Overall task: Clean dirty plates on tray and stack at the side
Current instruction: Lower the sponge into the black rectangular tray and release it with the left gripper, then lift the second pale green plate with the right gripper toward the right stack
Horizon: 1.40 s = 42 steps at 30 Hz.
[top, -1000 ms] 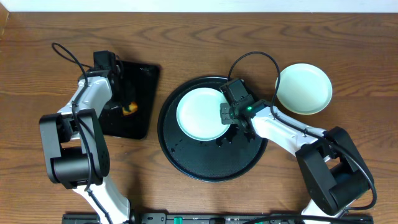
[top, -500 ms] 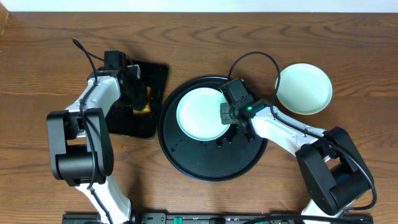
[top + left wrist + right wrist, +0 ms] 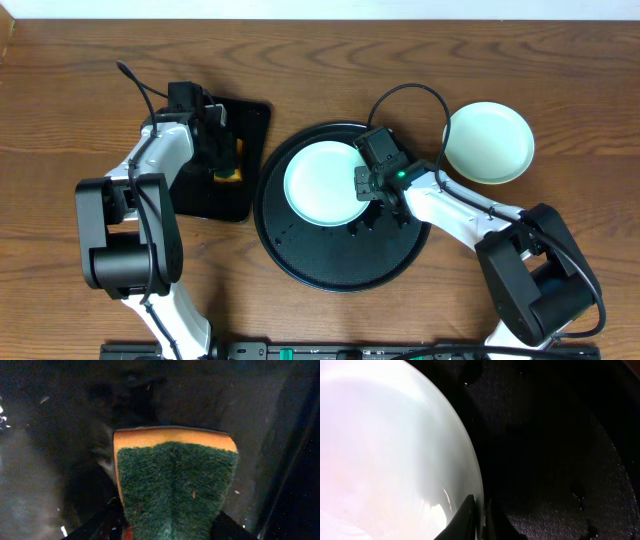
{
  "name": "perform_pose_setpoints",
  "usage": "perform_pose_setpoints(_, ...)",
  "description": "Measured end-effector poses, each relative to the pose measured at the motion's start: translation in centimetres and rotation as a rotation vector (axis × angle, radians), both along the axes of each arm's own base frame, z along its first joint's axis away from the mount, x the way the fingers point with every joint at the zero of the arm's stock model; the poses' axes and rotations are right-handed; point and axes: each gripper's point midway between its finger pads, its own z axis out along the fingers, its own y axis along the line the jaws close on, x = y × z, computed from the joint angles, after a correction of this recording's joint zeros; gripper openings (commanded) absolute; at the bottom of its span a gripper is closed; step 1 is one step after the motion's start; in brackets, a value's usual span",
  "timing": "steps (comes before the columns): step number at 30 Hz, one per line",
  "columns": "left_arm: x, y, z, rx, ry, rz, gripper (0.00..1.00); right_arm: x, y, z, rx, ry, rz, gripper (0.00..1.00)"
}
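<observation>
Your right gripper [image 3: 481,512] pinches the rim of a smooth light mint-blue round plastic plate [image 3: 322,183] lying in the left half of the large round black tray [image 3: 372,255], the arm reaching in low from the right. Your left gripper [image 3: 226,158], elbow bent, grasps a yellow foam sponge [image 3: 175,485] with a coarse green scouring face over the smaller rectangular black tray [image 3: 205,200]. A second mint-blue plate [image 3: 488,142] sits on the wood-grain tabletop [image 3: 60,120], just right of the round tray.
</observation>
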Motion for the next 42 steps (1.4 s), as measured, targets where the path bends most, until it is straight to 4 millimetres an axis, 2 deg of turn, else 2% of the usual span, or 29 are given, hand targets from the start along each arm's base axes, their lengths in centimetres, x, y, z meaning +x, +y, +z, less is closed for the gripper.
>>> perform_pose_setpoints(3,0.0,0.0,0.0,0.0,-0.001,-0.007,0.08,0.0,0.0,0.0,0.0,0.001,0.0,0.08)
perform_pose_setpoints(4,0.0,0.0,0.0,0.001,-0.002,-0.008,0.22,0.0,0.0,0.0,-0.001,0.001,0.0,0.08)
perform_pose_setpoints(5,0.0,0.0,0.0,0.002,-0.003,-0.015,0.28,-0.1,0.0,0.0,-0.002,0.004,0.0,0.09)
perform_pose_setpoints(7,0.0,0.0,0.0,-0.001,0.0,-0.003,0.08,-0.1,-0.1,-0.1,-0.003,0.006,0.0,0.09)
perform_pose_setpoints(10,-0.1,0.0,-0.1,-0.001,0.001,-0.004,0.07,-0.2,-0.1,-0.1,-0.004,0.008,0.0,0.09)
perform_pose_setpoints(12,-0.1,0.0,-0.1,-0.001,0.001,-0.005,0.42,-0.2,-0.1,-0.1,-0.004,0.008,0.0,0.09)
perform_pose_setpoints(13,-0.1,0.0,-0.1,0.0,0.001,-0.009,0.52,-0.2,-0.1,-0.1,-0.003,0.008,0.001,0.09)
perform_pose_setpoints(14,-0.1,0.0,-0.1,0.0,0.002,-0.007,0.53,-0.2,-0.1,-0.1,-0.002,0.009,0.001,0.09)
perform_pose_setpoints(15,-0.1,0.0,-0.1,-0.001,0.002,-0.004,0.45,-0.2,0.0,-0.1,-0.002,0.009,0.002,0.09)
perform_pose_setpoints(16,-0.1,0.0,-0.1,-0.002,0.002,0.001,0.18,-0.2,0.0,-0.1,-0.001,0.01,0.002,0.09)
perform_pose_setpoints(17,-0.1,0.0,-0.1,-0.001,0.003,0.003,0.07,-0.2,0.0,-0.1,0.0,0.012,0.003,0.09)
perform_pose_setpoints(19,-0.1,0.0,-0.1,-0.001,0.004,-0.003,0.07,-0.3,0.0,-0.1,0.002,0.014,0.004,0.08)
perform_pose_setpoints(20,-0.1,0.0,-0.1,-0.001,0.005,-0.004,0.15,-0.3,0.1,-0.1,0.004,0.015,0.005,0.07)
perform_pose_setpoints(21,-0.1,0.0,-0.1,0.0,0.004,-0.009,0.47,-0.3,0.1,-0.2,0.005,0.017,0.005,0.03)
perform_pose_setpoints(22,-0.1,0.0,-0.1,0.001,0.004,-0.009,0.64,-0.4,0.1,-0.3,0.004,0.02,0.008,0.01)
perform_pose_setpoints(23,-0.2,0.0,-0.1,-0.001,0.006,-0.006,0.69,-0.3,0.1,-0.3,0.006,0.02,0.005,0.01)
perform_pose_setpoints(28,0.0,-0.1,0.1,-0.001,0.0,-0.004,0.78,0.4,0.6,-0.2,0.028,-0.008,0.005,0.01)
perform_pose_setpoints(34,0.0,-0.1,0.1,-0.002,0.0,-0.003,0.8,1.7,1.4,1.0,0.021,-0.089,0.109,0.01)
perform_pose_setpoints(36,0.0,-0.1,0.1,-0.002,0.0,-0.004,0.8,2.0,1.6,2.1,0.014,-0.128,0.151,0.01)
perform_pose_setpoints(42,0.0,-0.1,0.1,-0.002,0.0,-0.005,0.81,3.1,1.2,8.7,-0.03,-0.313,0.244,0.01)
